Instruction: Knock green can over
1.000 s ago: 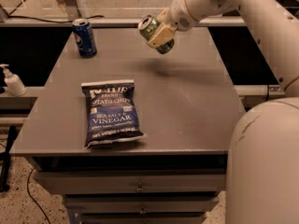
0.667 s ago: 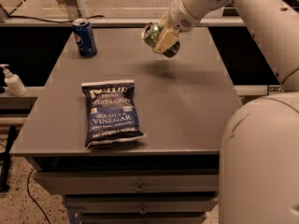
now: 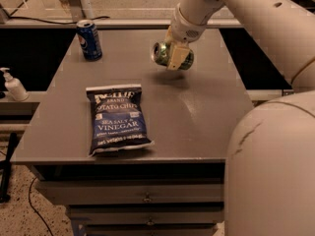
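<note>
The green can (image 3: 166, 54) lies tilted on its side in the air, its silver top facing left, just above the far middle of the grey table (image 3: 206, 112). A shadow sits on the table under it. My gripper (image 3: 178, 58) reaches down from the white arm at the top right. Its beige fingers (image 3: 177, 59) are starting to open around the green can's body.
A dark blue Pepsi can (image 3: 89, 39) stands upright at the table's far left corner. A blue salt-and-vinegar chip bag (image 3: 118, 119) lies flat at the front left. A pump bottle (image 3: 14, 85) stands off the table's left. My white body (image 3: 270, 171) fills the front right.
The gripper has moved down towards the table and a little nearer, carrying the green can with it. The Pepsi can and chip bag have not moved.
</note>
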`<act>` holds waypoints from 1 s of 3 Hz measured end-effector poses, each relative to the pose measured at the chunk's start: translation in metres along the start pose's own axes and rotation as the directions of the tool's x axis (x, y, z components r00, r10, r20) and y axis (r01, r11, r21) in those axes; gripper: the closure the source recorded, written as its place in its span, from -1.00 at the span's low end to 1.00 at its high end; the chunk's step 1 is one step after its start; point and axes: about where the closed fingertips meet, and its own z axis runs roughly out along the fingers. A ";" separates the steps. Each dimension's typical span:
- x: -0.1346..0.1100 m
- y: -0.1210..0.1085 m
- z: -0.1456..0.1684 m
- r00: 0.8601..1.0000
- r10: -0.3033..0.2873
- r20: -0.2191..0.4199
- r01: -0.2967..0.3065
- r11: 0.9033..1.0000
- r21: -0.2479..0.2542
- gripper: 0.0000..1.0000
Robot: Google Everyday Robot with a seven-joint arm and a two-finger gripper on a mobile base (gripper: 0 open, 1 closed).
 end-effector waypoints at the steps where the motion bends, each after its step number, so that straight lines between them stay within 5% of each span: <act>1: -0.002 0.013 0.007 0.997 -0.064 -0.039 0.062 0.997 -0.042 0.19; 3: -0.009 0.028 0.015 0.990 -0.133 -0.050 0.128 0.987 -0.097 -0.76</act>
